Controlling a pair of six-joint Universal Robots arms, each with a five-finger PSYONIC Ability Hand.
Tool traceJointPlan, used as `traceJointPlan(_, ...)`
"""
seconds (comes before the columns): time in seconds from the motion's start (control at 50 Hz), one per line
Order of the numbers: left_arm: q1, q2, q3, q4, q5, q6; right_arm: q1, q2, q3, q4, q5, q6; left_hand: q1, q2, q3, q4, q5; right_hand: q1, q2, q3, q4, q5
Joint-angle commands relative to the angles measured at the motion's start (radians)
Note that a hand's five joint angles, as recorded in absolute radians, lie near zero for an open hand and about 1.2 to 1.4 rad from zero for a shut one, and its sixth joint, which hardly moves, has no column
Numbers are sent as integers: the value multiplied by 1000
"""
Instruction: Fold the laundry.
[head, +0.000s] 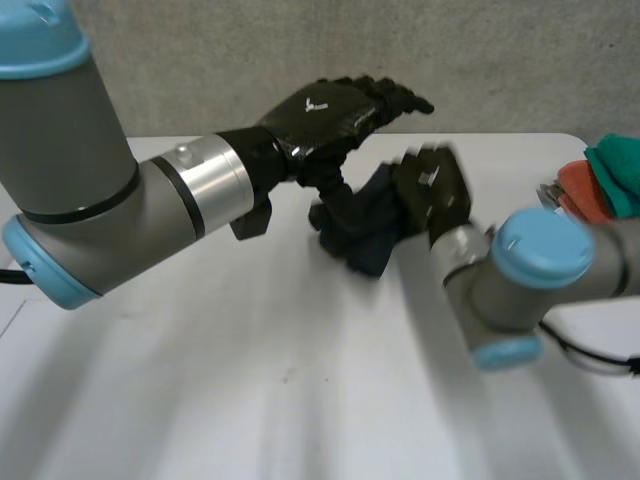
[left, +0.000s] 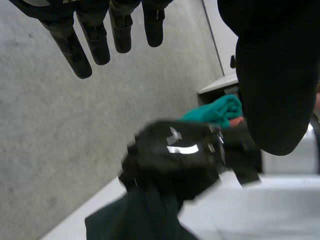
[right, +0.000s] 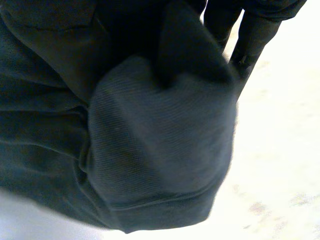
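One dark cloth (head: 368, 240) gripped by right hand (head: 432, 190); left hand (head: 335, 115) spread above

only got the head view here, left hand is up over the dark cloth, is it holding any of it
Observer: No. In the left wrist view the left hand has its fingers straight and apart from the thumb, with nothing between them.
Operator: ok and whats the cloth like at the right hand
Observer: In the right wrist view the dark cloth is bunched in thick folds against the right hand, with a stitched hem along the fold nearest the table.
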Motion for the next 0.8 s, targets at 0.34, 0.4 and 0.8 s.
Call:
traceJointPlan(0.34, -7, 78, -1, 70, -45, -66, -712, -121, -468, 342, -433, 227, 10, -6, -13, -5, -23, 365, 248, 235, 207, 302)
traceJointPlan(0.4, -7, 75, -13, 72, -43, -66, -793, -60, -471, 342, -505, 236, 10, -6, -13, -5, -23, 365, 248, 235, 207, 302)
traceJointPlan(0.8, -8, 43, -47, 72, -43, -57, -954, 155, -376, 369, -679, 86, 16, 0, -7, 1, -17, -389, -505, -518, -546, -452)
